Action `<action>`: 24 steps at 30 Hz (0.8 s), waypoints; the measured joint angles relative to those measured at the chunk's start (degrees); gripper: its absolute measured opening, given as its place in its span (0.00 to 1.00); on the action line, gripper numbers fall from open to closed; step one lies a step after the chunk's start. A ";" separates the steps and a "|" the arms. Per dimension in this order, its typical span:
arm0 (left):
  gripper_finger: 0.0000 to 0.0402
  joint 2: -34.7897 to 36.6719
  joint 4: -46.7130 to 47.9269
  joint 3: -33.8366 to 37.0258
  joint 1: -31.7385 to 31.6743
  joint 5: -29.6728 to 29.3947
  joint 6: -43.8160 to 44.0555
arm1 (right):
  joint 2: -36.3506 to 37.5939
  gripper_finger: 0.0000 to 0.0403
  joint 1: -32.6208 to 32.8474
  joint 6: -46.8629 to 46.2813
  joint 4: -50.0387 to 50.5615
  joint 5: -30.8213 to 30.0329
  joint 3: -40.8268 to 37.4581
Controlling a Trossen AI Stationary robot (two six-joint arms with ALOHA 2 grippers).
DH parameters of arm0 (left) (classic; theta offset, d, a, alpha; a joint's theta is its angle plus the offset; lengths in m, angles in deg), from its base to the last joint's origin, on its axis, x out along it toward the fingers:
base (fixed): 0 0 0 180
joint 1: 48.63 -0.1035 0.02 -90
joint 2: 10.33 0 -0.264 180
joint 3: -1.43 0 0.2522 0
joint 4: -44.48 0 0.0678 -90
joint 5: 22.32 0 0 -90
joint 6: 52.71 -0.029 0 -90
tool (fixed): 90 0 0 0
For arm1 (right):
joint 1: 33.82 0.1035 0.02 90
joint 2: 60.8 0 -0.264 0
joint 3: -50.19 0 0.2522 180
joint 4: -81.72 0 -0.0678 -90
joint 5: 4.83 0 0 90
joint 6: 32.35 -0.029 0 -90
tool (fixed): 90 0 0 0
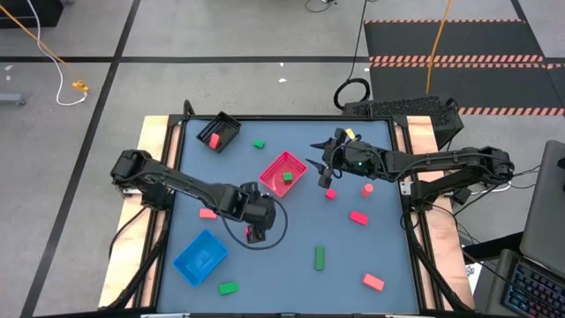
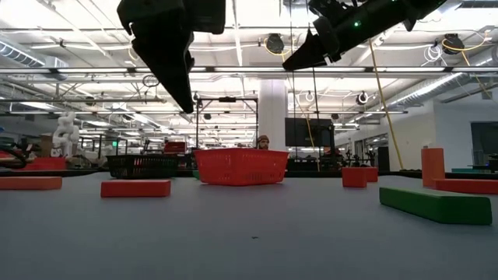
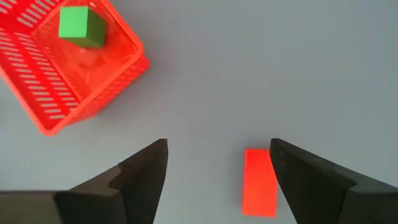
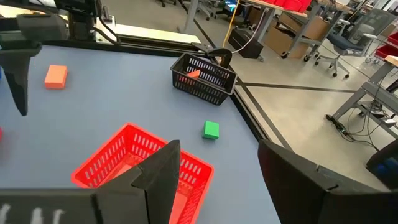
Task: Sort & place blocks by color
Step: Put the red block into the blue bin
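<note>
Right now the left gripper (image 1: 254,231) hangs over the blue table (image 1: 291,256) with its fingers apart – a red block (image 3: 259,182) lies flat just under them. The red basket (image 1: 284,171) holds one green cube (image 3: 81,26). The right gripper (image 1: 325,168) floats beside that basket, fingers also apart. Other red and green blocks lie scattered – one red block (image 1: 214,140) sits in the black basket (image 1: 218,130).

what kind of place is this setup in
Likely a large robotics lab or workshop: the low view shows a high ceiling with pipework, the right wrist view office chairs, and the high view hazard-striped floor mats.
</note>
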 joint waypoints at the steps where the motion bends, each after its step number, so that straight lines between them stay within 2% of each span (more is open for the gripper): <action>1: 0.68 -0.35 -0.04 0.00 0.05 0.01 0.40 | 0.00 0.52 0.00 0.00 -0.20 0.00 0.01; 12: 0.61 -0.65 -4.36 7.05 0.43 3.00 3.67 | 0.00 0.52 0.94 -5.10 0.64 0.15 0.00; 24: 0.61 -0.65 -10.99 12.50 3.43 7.33 5.07 | 0.00 0.52 4.54 -9.66 0.61 0.11 0.00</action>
